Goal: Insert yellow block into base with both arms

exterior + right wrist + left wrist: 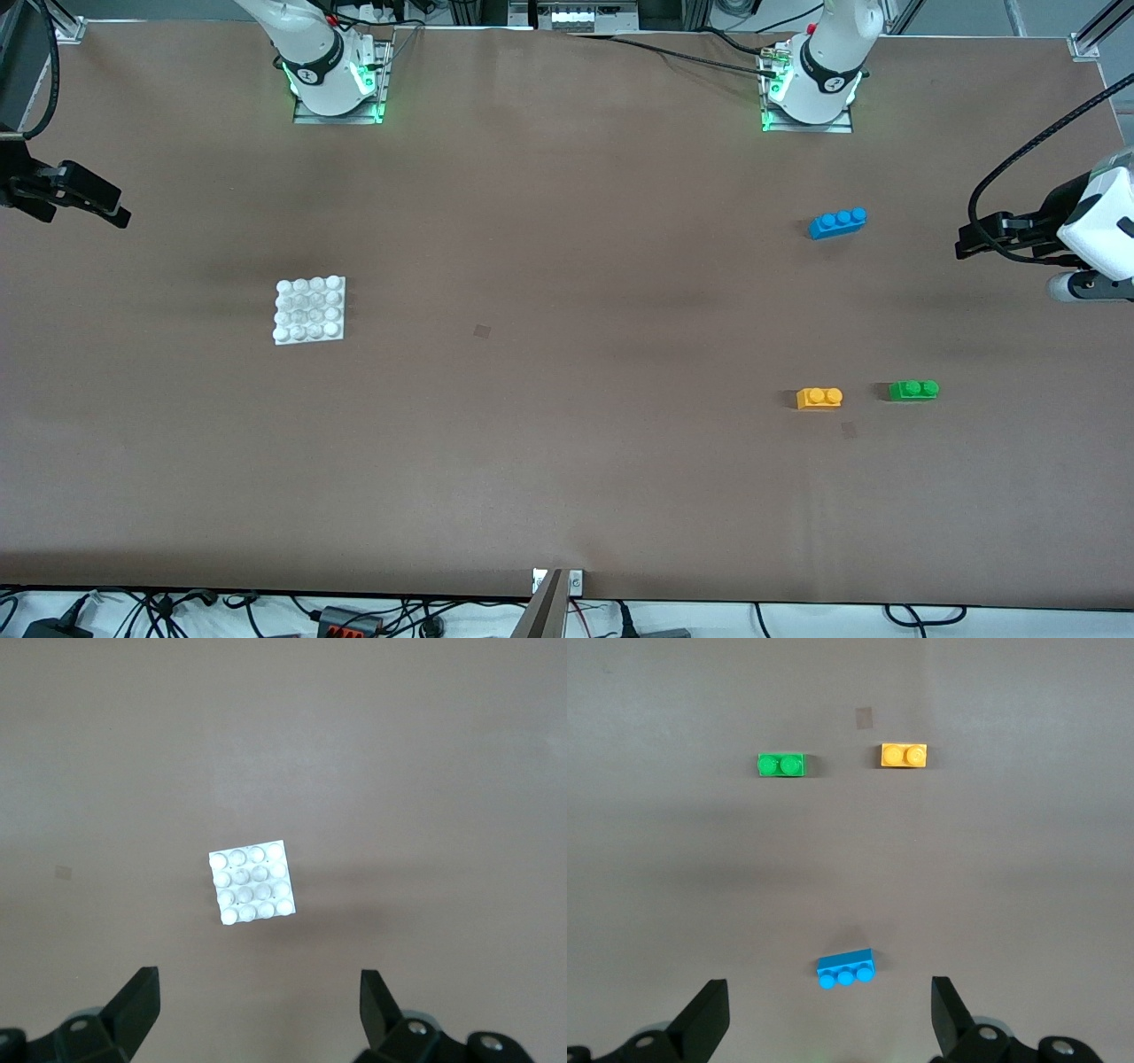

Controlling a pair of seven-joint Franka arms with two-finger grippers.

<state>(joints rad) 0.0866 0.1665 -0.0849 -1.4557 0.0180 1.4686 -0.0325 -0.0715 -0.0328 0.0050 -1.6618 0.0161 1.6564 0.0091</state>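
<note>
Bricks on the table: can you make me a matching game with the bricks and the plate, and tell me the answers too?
Things:
1. blue brick
2. green brick
3. yellow brick
4. white plate

Clues:
A. sixteen studs
B. three studs
C. two studs, beside the green brick
D. closest to the table edge at the left arm's end

Pairs: 1-B, 2-D, 3-C, 4-A

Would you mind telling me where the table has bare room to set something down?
The widest bare stretch lies between the base and the yellow block. The green brick sits close beside the yellow block, the blue brick farther from the camera; that end is most crowded.
</note>
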